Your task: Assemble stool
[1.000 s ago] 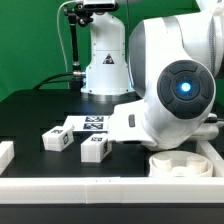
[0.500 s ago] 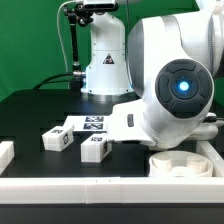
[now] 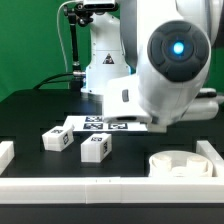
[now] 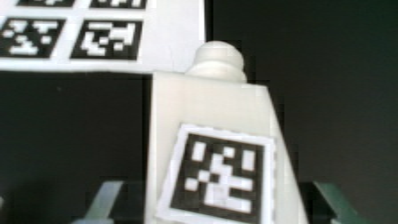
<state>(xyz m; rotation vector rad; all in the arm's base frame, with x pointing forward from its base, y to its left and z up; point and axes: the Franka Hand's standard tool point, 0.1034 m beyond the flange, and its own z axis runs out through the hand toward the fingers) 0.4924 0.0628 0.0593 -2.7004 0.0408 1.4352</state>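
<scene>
In the wrist view my gripper [image 4: 217, 196] is shut on a white stool leg [image 4: 217, 110]. The leg has a black-and-white tag on its face and a rounded peg at its far end, and a finger [image 4: 114, 198] shows on each side of it. In the exterior view the gripper is mostly hidden behind the arm's big white body, but this leg's end shows just below it. Two more white legs [image 3: 54, 140] [image 3: 95, 148] lie on the black table at the exterior view's left. The round ring-shaped seat [image 3: 180, 165] lies at the front right, below the arm.
The marker board [image 3: 95, 124] lies flat on the table behind the two legs; it also shows beyond the held leg in the wrist view [image 4: 80, 30]. The arm's white base [image 3: 105, 65] stands at the back. A white rim [image 3: 100, 190] runs along the table's front.
The arm has risen and shifted a little toward the exterior view's left. The seat still shows whole. The two legs on the table have not moved.
</scene>
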